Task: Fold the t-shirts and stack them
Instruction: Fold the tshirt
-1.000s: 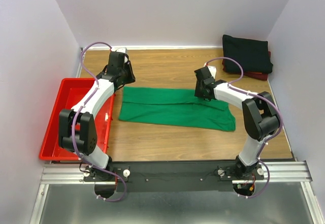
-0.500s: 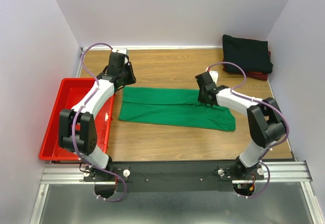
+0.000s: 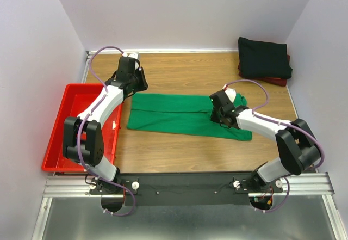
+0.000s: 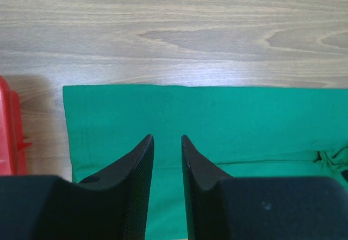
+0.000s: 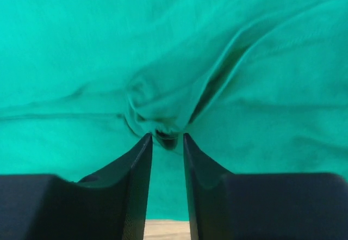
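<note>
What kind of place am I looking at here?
Probably a robotics lab test cell: white-and-black left arm and right arm bolted to a metal rail, a wooden table boxed by plain white walls, a bright green cloth t-shirt laid out.

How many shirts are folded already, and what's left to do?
Two look done: the black t-shirt lies folded on the dark red t-shirt in the far right corner. In progress is the green t-shirt, a long strip; the right gripper sits open just over a pucker near its right end, the left gripper sits over its left end. Left: fold it smaller and stack it.
</note>
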Robot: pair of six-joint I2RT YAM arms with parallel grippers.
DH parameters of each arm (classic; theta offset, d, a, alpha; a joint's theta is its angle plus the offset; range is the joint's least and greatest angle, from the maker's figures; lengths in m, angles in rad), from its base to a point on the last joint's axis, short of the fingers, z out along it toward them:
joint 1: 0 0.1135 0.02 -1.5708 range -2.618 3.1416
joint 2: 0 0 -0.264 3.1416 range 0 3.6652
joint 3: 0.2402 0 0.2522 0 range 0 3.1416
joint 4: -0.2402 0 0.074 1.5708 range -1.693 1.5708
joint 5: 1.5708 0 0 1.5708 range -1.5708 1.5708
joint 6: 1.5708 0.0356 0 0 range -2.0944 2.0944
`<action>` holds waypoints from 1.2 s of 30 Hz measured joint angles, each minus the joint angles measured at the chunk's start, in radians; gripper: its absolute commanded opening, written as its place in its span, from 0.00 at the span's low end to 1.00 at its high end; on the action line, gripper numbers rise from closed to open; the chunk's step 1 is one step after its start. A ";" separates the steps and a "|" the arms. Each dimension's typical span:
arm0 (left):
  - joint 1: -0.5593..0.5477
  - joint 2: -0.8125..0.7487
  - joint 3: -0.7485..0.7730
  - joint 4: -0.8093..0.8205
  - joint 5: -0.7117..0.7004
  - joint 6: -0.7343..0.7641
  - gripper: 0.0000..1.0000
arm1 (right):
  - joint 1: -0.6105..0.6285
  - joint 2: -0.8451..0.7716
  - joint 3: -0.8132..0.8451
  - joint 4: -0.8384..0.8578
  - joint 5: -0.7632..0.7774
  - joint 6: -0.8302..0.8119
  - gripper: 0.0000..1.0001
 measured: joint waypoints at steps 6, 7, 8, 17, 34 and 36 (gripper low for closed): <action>-0.008 0.000 0.000 0.003 0.006 0.005 0.34 | 0.010 -0.013 -0.030 0.011 -0.015 0.014 0.49; -0.010 0.000 0.000 0.004 0.006 0.005 0.34 | 0.010 -0.030 -0.030 0.012 -0.004 0.012 0.49; -0.011 0.000 0.000 0.005 0.006 0.006 0.34 | 0.010 -0.046 -0.029 0.012 0.010 0.004 0.48; -0.022 0.000 -0.002 0.009 0.017 0.008 0.34 | -0.093 0.048 0.181 0.022 0.079 -0.115 0.46; -0.260 0.057 0.071 0.016 0.112 0.000 0.35 | -0.175 0.213 0.216 -0.005 0.079 -0.223 0.37; -0.304 0.091 0.099 0.020 0.117 -0.013 0.35 | -0.175 0.193 0.178 -0.016 0.061 -0.222 0.36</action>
